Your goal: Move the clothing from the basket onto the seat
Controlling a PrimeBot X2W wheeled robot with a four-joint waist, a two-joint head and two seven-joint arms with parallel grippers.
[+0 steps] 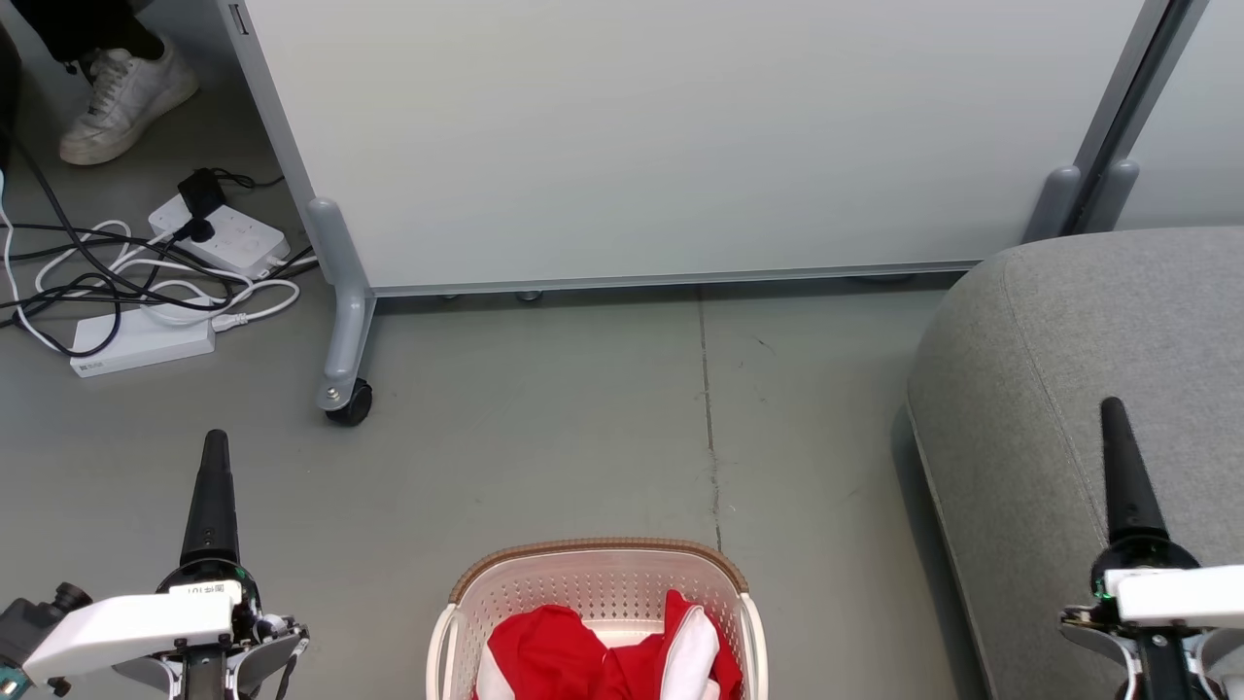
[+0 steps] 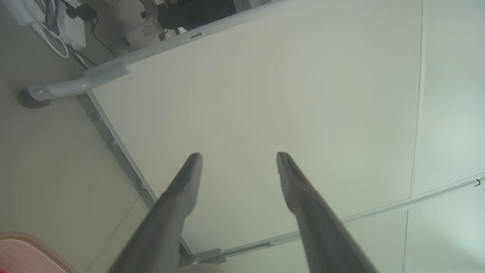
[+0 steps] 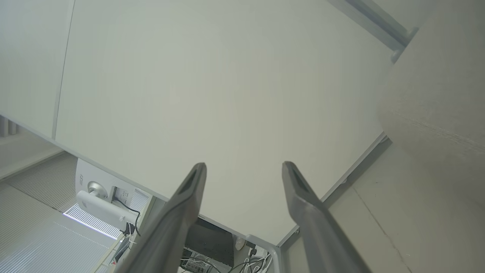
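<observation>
Left pincer: released, fingers spread, nothing btwn them. In head view it sits at 8 o'clock, seen edge-on, so the 2 fingers read as one. Right pincer: also released & empty, at 4 o'clock in head view, overlapping the seat in that view; can't tell if it's touching.

Basket is at 6 o'clock on the floor, btwn the two pincers & apart from both; its near half is cut off by the frame btm. Clothing lies inside it, red w/ white parts. Garment type can't be made out, and its lower part is cut off too.

Seat takes up 3–5 o'clock, its right side out of frame. Partition panel runs across 12 o'clock, top cropped. Cables & power strips at 10 o'clock; a person's shoe at 11, leg mostly cropped.
</observation>
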